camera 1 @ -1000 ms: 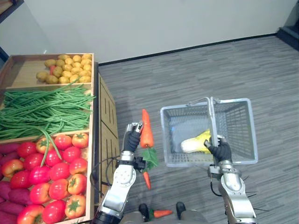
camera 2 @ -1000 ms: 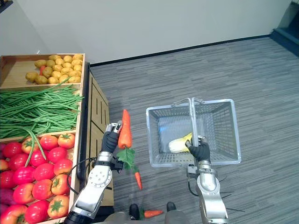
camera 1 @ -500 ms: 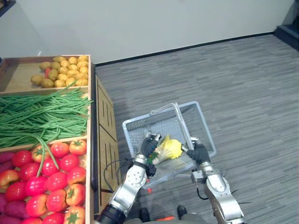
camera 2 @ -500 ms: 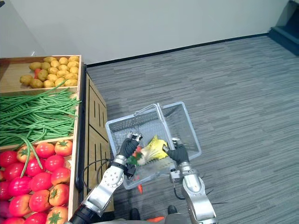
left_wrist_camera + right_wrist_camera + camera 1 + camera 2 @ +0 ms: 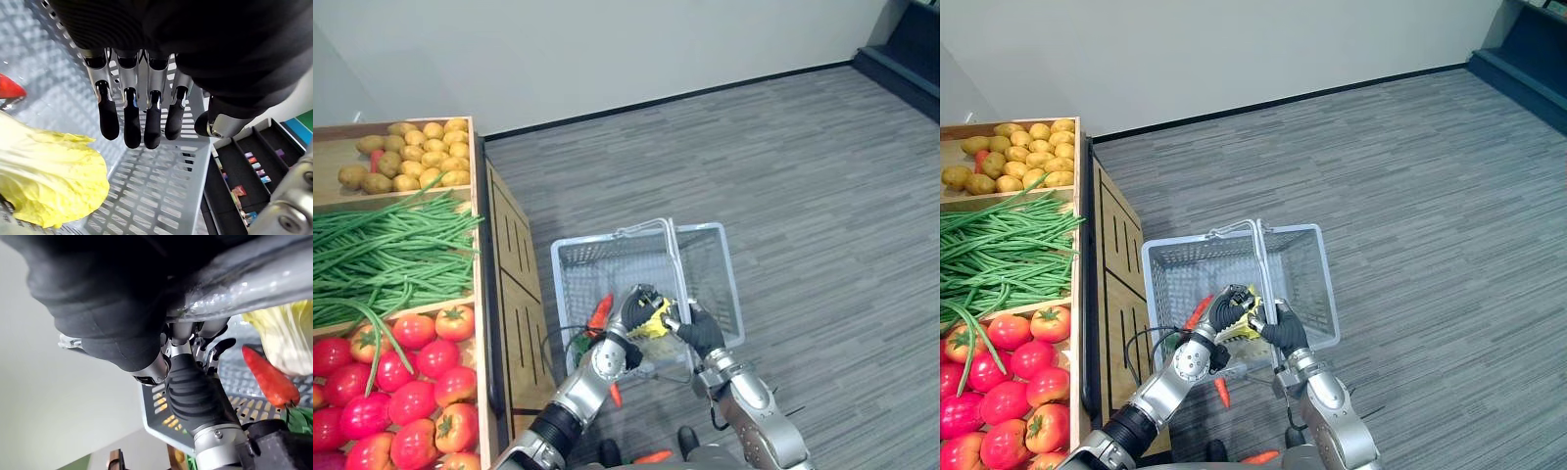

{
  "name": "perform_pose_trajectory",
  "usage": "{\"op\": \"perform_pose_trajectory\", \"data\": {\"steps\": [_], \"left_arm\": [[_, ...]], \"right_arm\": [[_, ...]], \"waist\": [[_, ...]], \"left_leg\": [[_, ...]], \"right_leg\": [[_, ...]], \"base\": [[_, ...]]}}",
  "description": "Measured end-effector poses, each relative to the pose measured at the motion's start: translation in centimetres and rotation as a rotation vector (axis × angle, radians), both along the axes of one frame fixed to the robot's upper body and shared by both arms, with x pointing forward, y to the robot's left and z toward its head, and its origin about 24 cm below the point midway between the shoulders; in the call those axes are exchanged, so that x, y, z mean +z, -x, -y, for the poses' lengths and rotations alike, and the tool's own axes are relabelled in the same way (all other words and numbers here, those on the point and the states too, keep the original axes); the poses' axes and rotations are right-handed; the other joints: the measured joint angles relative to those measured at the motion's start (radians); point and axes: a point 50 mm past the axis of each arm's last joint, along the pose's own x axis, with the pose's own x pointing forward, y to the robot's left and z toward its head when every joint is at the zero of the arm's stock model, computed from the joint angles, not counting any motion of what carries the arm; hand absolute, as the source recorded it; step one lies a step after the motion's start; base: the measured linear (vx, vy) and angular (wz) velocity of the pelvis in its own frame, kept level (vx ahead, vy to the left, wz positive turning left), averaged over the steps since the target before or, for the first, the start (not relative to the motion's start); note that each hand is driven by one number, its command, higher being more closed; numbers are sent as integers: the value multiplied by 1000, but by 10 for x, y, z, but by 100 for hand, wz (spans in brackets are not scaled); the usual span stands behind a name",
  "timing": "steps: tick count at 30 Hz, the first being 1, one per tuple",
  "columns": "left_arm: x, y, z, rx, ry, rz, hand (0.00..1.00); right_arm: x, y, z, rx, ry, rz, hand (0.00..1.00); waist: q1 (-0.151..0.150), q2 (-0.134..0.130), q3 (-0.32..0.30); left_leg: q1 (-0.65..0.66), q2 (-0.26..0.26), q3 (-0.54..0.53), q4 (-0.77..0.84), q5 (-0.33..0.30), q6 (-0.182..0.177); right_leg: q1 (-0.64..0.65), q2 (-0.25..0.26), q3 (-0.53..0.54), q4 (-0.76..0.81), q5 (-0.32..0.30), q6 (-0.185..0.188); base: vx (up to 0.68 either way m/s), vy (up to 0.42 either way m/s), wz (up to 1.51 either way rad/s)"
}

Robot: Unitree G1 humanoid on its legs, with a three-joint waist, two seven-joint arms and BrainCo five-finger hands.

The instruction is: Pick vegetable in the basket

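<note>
A grey mesh basket [image 5: 725, 285] hangs beside the wooden stand. My right hand [image 5: 703, 333] is shut on its metal handle [image 5: 673, 262]. Inside lie an orange carrot [image 5: 601, 311] with green leaves and a yellow-white cabbage [image 5: 49, 176]. My left hand [image 5: 639, 305] hovers over the basket's near side, just above the cabbage. Its fingers [image 5: 139, 112] are straight and hold nothing. The right wrist view has the carrot [image 5: 269, 377] lying next to the cabbage [image 5: 288, 330] under the left hand.
The wooden stand [image 5: 514, 284] on the left holds potatoes [image 5: 406, 152], green beans [image 5: 391, 255] and tomatoes [image 5: 401, 382]. A small carrot [image 5: 617, 396] shows below the basket and another carrot [image 5: 653, 456] lies on the grey floor by my feet.
The basket swung in towards the stand. My left hand brought the carrot over it, then opened, and the carrot now lies inside. The camera has shifted too.
</note>
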Motion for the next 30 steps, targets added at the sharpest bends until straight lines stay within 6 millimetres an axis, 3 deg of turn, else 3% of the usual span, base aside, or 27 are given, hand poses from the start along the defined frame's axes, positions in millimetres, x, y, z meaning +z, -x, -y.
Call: {"op": "perform_pose_trajectory", "data": {"steps": [5, 9, 15, 19, 24, 28, 30], "left_arm": [[1, 1, -2, 8, -3, 5, 0], [12, 9, -9, 46, 71, 45, 0], [23, 28, -43, 222, 299, 48, 0], [10, 47, -72, 346, 428, -39, 0], [-12, 74, -108, 504, 460, -138, 0], [-35, 89, -131, 612, 441, -230, 0], [-48, 98, -137, 644, 426, -294, 0]], "right_arm": [[0, -3, 11, -61, 102, 29, 100], [-1, -7, 41, -229, 215, 40, 100], [1, -6, 85, -453, 367, 46, 100], [0, 2, 112, -589, 429, 20, 100], [-9, 19, 132, -662, 473, -44, 100], [-26, 30, 140, -666, 491, -127, 100], [-43, 36, 142, -652, 515, -206, 100]], "waist": [[-13, 0, 0], [-13, 0, 0], [-10, 0, 0], [13, 1, -2], [18, 9, -25], [24, 7, -44], [43, 5, -50]], "left_leg": [[-1, -1, -3, -2, 1, 2], [-3, -1, -6, -2, 1, 2], [-1, -1, -30, -3, 1, 2], [-1, -2, -44, -2, 2, 2], [-4, -2, -56, -2, 6, 5], [8, -3, -65, -24, 17, 4], [13, -2, -63, -24, 18, 1]], "right_leg": [[-1, -1, -2, 0, 0, 1], [-1, -1, -5, -1, 0, 1], [11, 0, -31, -1, 0, 2], [16, -1, -45, -1, -1, 4], [23, -4, -68, -1, -2, 4], [31, -5, -86, -1, -6, 9], [34, -5, -90, 1, -6, 9]], "base": [[-7, -6, 0], [-1, -8, 1], [-4, -28, 10], [-13, -26, 9], [-13, -28, 13], [-38, -25, 9], [-44, -25, -3]]}}
